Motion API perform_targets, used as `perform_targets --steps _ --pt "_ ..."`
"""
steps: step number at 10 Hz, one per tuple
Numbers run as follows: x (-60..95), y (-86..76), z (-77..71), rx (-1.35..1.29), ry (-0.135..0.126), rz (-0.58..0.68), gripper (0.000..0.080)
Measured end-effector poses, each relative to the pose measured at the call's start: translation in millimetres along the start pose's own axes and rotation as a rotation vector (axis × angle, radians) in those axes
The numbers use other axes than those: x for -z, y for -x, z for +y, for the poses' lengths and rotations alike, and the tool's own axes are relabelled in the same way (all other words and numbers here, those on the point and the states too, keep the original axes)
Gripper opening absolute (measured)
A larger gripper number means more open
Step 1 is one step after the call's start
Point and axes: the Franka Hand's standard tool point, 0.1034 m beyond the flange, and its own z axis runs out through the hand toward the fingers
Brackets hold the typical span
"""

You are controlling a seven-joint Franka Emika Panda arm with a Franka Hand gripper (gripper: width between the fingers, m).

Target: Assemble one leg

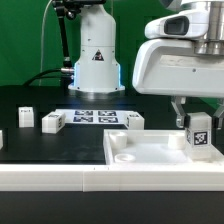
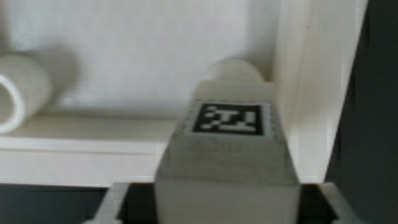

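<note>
My gripper (image 1: 198, 118) is shut on the leg (image 1: 199, 133), a white oblong block with a black-and-white tag, and holds it upright over the right part of the large flat square white piece with a raised rim (image 1: 150, 150). In the wrist view the leg (image 2: 226, 140) fills the middle, tag facing the camera, with its far end near the piece's rim (image 2: 311, 70). A round socket (image 2: 22, 85) of that piece shows beside it. Both fingers press on the leg's sides.
Four other white blocks lie on the black table. The marker board (image 1: 93, 117) lies behind them. The arm's white base (image 1: 97, 55) stands at the back. A white ledge (image 1: 110, 178) runs along the front.
</note>
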Motion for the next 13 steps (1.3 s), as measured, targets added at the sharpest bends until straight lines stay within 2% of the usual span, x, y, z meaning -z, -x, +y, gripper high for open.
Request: perform_targets --steps 2,5,10,13 --pt "-0.3 0.2 0.3 -0.026 -0.001 -0.001 0.0293" --pt "-0.5 0.7 -0.1 -0.261 -0.002 -0.003 0.0293" --pt "-1.2 3.0 -2.5 -0.696 -0.011 -0.015 0.0294" --pt "-3.2 5.4 -2.3 -1.079 -0.006 -0.021 0.0294"
